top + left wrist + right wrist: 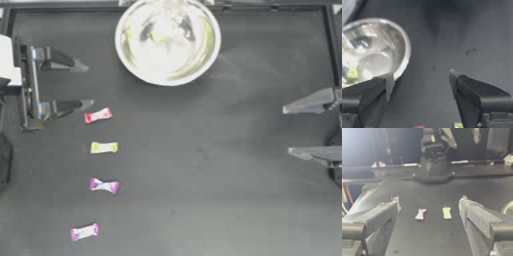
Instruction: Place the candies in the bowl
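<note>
Four small twist-wrapped candies lie in a line down the table's left side: red [98,115], yellow-green [103,147], two pink-purple [103,185]. A fifth sits inside the shiny bowl [127,57]. The left gripper [81,85] and right gripper [288,130] hover spread wide.

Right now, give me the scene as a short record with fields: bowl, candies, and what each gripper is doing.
bowl: silvery bowl at the table's far edge, one yellow-green candy inside
candies on table: four in a column on the left side: red candy, yellow-green one, pink-purple candy, second pink-purple candy
left gripper: open, holding nothing, at the left side just above the red candy
right gripper: open, holding nothing, drawn back at the right edge
</note>
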Controlling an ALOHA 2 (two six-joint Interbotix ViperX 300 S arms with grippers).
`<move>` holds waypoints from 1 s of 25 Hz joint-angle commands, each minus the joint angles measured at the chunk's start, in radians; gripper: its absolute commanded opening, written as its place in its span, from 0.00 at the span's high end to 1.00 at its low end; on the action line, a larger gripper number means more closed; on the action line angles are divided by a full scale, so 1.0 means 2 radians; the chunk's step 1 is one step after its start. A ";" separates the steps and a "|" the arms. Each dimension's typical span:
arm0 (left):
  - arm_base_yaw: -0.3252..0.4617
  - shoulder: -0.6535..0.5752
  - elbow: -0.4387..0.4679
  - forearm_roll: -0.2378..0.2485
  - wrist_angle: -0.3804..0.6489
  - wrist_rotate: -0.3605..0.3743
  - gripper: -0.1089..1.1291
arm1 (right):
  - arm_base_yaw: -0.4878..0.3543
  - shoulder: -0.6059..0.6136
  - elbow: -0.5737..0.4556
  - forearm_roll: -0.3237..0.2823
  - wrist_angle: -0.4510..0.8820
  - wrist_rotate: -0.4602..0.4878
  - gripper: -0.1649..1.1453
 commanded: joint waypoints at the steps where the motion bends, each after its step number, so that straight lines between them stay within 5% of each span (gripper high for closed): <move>1: 0.008 0.008 -0.005 -0.005 0.025 -0.002 0.13 | -0.001 0.015 -0.019 0.002 -0.002 0.001 0.11; 10: 0.074 0.084 -0.025 0.006 0.097 0.003 0.14 | 0.000 0.038 -0.022 0.002 -0.005 0.002 0.11; 25: 0.085 0.199 -0.053 0.048 0.137 -0.002 0.14 | -0.001 0.038 -0.021 0.009 -0.006 0.001 0.11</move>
